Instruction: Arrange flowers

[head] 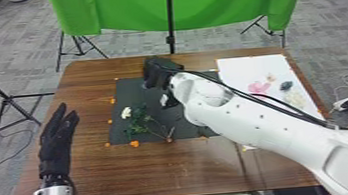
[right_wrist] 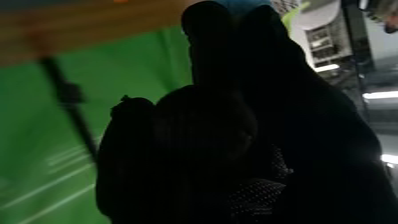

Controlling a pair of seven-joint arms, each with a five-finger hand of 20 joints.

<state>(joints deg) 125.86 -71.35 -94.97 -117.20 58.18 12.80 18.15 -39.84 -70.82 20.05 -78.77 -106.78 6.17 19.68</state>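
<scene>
Head view: a dark mat (head: 128, 96) lies on the brown table (head: 95, 167), with small orange marks (head: 134, 144) around its edge. On the mat's left part rests a white flower (head: 126, 112) with green leaves (head: 139, 124); thin stems (head: 167, 132) extend toward the near edge. A white sheet (head: 240, 72) lies to the right. On it are a pink flower (head: 259, 88), a dark bloom (head: 286, 85) just beside it, and pale flowers (head: 293, 97) nearer the robot.

The right arm crosses the sheet and mat. The right hand (head: 158, 72) is over the mat's far edge, apart from the white flower. This hand is mostly closed; whether it is gripping cannot be told. The left hand (head: 58, 139) is at the table's left side, well apart from the flowers, fingers straight, gripping nothing.

Right wrist view: the black glove is in shadow against a green cloth (right_wrist: 133, 75) and a dark pole (right_wrist: 75, 107). A blue patch (right_wrist: 240, 5) at the glove's far end cannot be identified.
</scene>
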